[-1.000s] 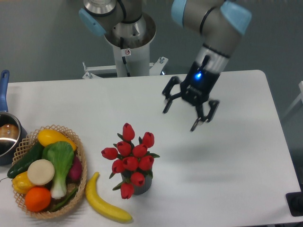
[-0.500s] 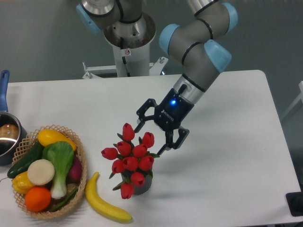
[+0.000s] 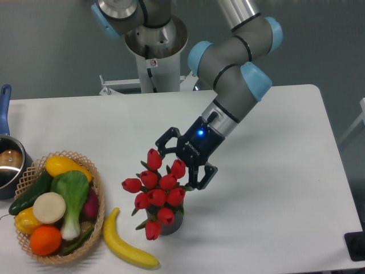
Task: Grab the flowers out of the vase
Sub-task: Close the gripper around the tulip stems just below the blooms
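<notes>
Flowers [image 3: 157, 191] sit just under the spread gripper [image 3: 175, 164].

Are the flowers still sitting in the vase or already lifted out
In the vase. The flowers stand in the upright vase; the open gripper straddles the top buds.

The work surface is a white table [image 3: 274, 188] with rounded corners, set before a grey wall. Five items rest directly on it. The vase [image 3: 169, 224], dark grey, stands upright near the front edge, left of centre. A yellow banana [image 3: 126, 248] lies flat just beside the vase on its left, curving toward the front edge. A woven basket [image 3: 96, 194] of produce sits left of the banana, close to it. A steel pot [image 3: 8, 165] with a blue handle sits at the left edge, cropped, beside the basket's rear rim. A dark object [image 3: 356, 246] occupies the front right corner; its identity cannot be determined.
</notes>
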